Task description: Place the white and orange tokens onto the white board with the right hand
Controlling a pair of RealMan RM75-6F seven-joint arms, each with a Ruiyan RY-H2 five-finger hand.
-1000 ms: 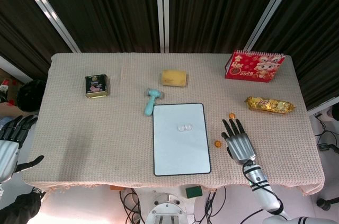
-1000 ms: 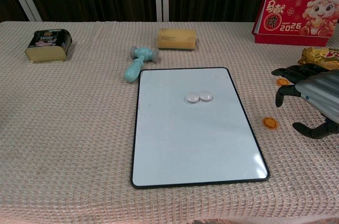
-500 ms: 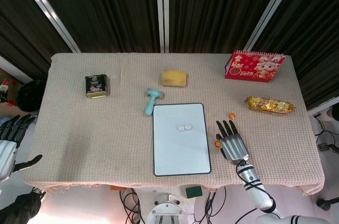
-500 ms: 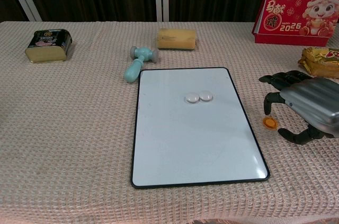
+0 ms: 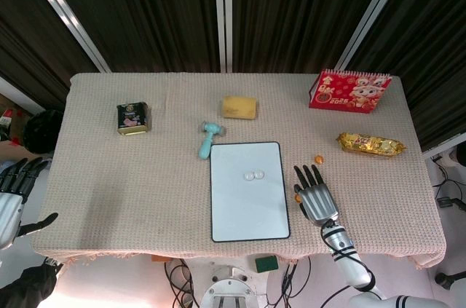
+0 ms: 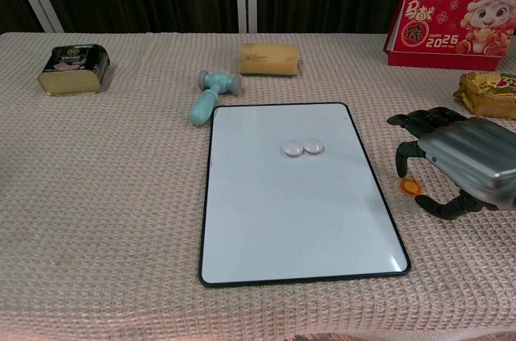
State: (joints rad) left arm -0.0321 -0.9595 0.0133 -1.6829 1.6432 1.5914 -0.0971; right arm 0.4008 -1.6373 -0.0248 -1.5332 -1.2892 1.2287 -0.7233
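The right hand point(image 6: 459, 160) hovers palm-down with fingers spread and curled over an orange token point(image 6: 411, 188) on the bench point(image 6: 105, 196), holding nothing. Two white tokens point(image 6: 302, 147) lie on the white board point(image 6: 298, 220).

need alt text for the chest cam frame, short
The robot's right hand, fingers curled downward, hovers over an orange token lying on the tablecloth just right of the white board, which already holds two white tokens. Behind lie a blue toy hammer, a yellow sponge, a small tin, a gold snack packet and a red calendar.
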